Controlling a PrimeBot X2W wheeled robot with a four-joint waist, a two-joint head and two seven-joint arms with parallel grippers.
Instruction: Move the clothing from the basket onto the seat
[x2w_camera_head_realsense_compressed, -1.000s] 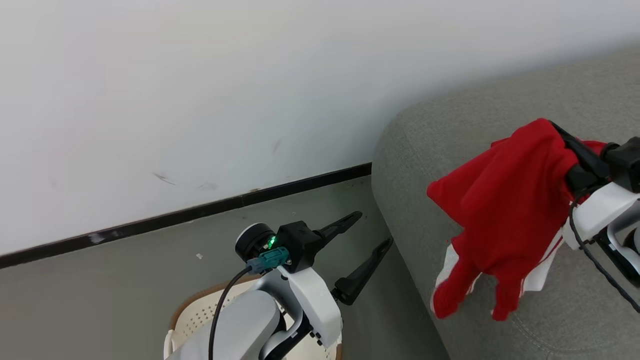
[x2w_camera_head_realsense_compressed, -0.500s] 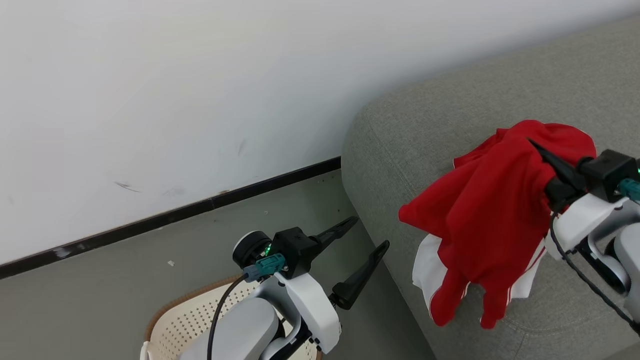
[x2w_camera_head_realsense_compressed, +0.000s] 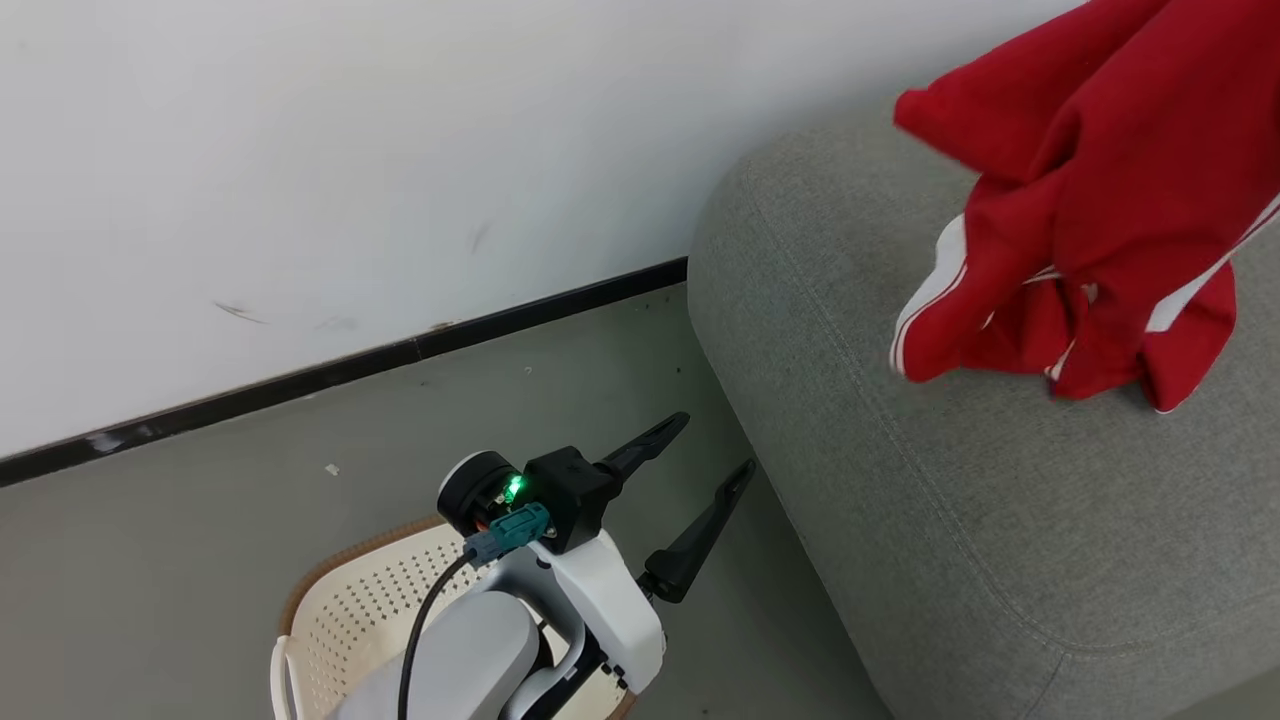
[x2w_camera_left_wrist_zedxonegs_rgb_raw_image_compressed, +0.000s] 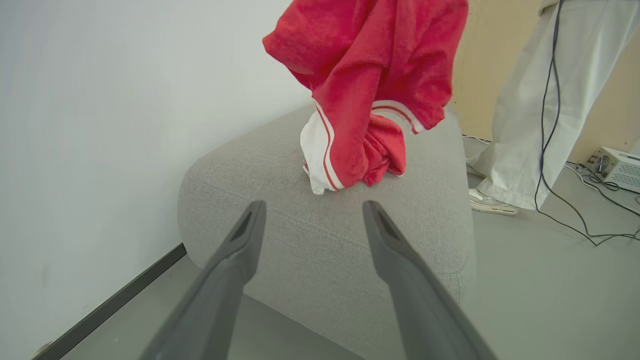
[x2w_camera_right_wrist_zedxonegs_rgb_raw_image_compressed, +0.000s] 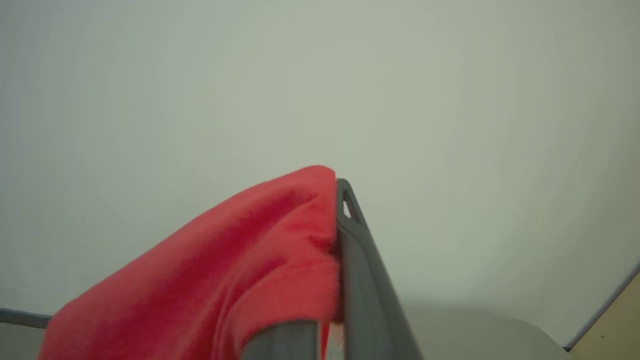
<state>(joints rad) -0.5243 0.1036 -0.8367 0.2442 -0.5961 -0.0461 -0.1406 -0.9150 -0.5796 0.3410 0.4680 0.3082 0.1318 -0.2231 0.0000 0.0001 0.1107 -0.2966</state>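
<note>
R gripper (x2w_camera_right_wrist_zedxonegs_rgb_raw_image_compressed: 336, 196) is clamped tight on a fold of the clothing (x2w_camera_head_realsense_compressed: 1090, 200). The red cloth is pinched btw. my two fingers (x2w_camera_right_wrist_zedxonegs_rgb_raw_image_compressed: 360, 280) near their tips, so the rest of the garment hangs free below in a bunch, w/ white striped panels at the low end. I'm holding it high over the seat (x2w_camera_head_realsense_compressed: 950, 520) so the loose ends clear the rounded edge instead of dragging up its side. In the L wrist view the lowest white fold looks to touch the seat top, but I can't be sure.

L gripper (x2w_camera_head_realsense_compressed: 712, 445) has its jaws spread wide w/ nothing in them. It points level at the seat, its fingers out past the edge of the basket (x2w_camera_head_realsense_compressed: 335, 580), which sits on the floor (x2w_camera_head_realsense_compressed: 200, 560) near the seat's end (handy for the next reach, I'd guess). My forearm (x2w_camera_head_realsense_compressed: 470, 650) hides most of the basket's inside, so I can't tell what's left in it.

Judgement: the carry is nearly done. Next is to lower and let go well in from the edge, else the soft cloth may slide off. A person's pale trouser leg (x2w_camera_left_wrist_zedxonegs_rgb_raw_image_compressed: 525, 100) stands beyond the seat.
</note>
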